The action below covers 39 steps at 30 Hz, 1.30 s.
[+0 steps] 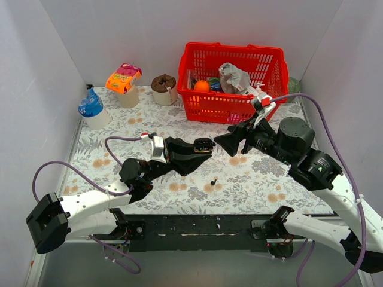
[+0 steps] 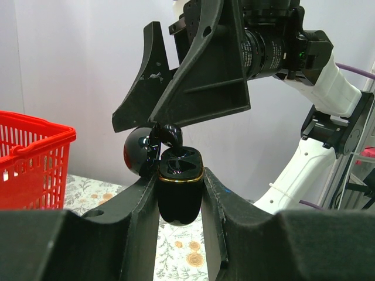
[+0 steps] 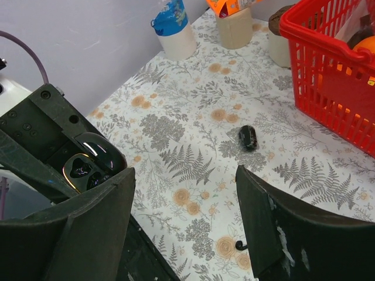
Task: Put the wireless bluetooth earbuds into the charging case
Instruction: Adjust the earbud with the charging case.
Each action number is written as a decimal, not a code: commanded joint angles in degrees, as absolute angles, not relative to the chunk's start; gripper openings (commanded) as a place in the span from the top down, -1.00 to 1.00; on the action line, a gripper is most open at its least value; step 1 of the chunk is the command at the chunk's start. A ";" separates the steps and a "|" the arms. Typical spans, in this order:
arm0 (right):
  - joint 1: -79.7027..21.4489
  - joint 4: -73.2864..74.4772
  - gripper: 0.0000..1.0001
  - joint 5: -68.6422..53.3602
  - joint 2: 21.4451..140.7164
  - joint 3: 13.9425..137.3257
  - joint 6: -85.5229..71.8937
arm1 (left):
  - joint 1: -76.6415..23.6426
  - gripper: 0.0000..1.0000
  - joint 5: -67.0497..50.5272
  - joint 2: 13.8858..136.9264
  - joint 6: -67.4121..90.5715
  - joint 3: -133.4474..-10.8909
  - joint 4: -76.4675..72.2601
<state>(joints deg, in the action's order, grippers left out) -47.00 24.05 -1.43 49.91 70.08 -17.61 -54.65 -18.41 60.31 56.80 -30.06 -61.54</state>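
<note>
The right fingers [image 2: 205, 76] crowd the charging case [image 2: 180, 193] from the side; the red basket [image 1: 239, 106] blocks behind.

Both arms are wearing white shells w/ black joint housings: L arm [image 1: 90, 206], R arm [image 1: 335, 191]. A purple cable is looping off each, the L cable [image 1: 57, 162] & the R cable [image 1: 299, 94]. A black bar [image 1: 197, 227] is joining the two bases. L gripper [image 1: 203, 145] & R gripper [image 3: 184, 175] are showing matte black, wedge-shaped fingers [image 3: 88, 234]; the R ones are carrying whitish scuffs. Round screws [image 3: 44, 93] are dotting the L gripper body. A green LED [image 2: 302, 55] is glowing on the R wrist motor. A silver band [image 1: 157, 148] is ringing the L wrist.
</note>
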 commanded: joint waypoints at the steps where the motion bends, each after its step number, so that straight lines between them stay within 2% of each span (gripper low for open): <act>1: -47.29 23.55 -0.52 -5.00 50.01 72.07 -18.19 | -54.93 1.00 -17.58 59.85 55.99 -30.67 -62.75; 30: -47.29 23.47 -0.52 -11.86 51.33 74.09 -19.25 | -54.93 1.00 -17.75 63.37 57.04 -31.46 -63.90; 39: -47.37 27.42 -0.65 -3.35 49.40 74.53 -18.46 | -53.53 1.00 -13.62 61.35 63.01 -31.20 -64.34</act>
<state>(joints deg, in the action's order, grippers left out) -46.89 27.31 -5.65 51.03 71.48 -18.11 -54.78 -16.25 62.50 59.72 -30.06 -65.95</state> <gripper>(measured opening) 0.811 0.285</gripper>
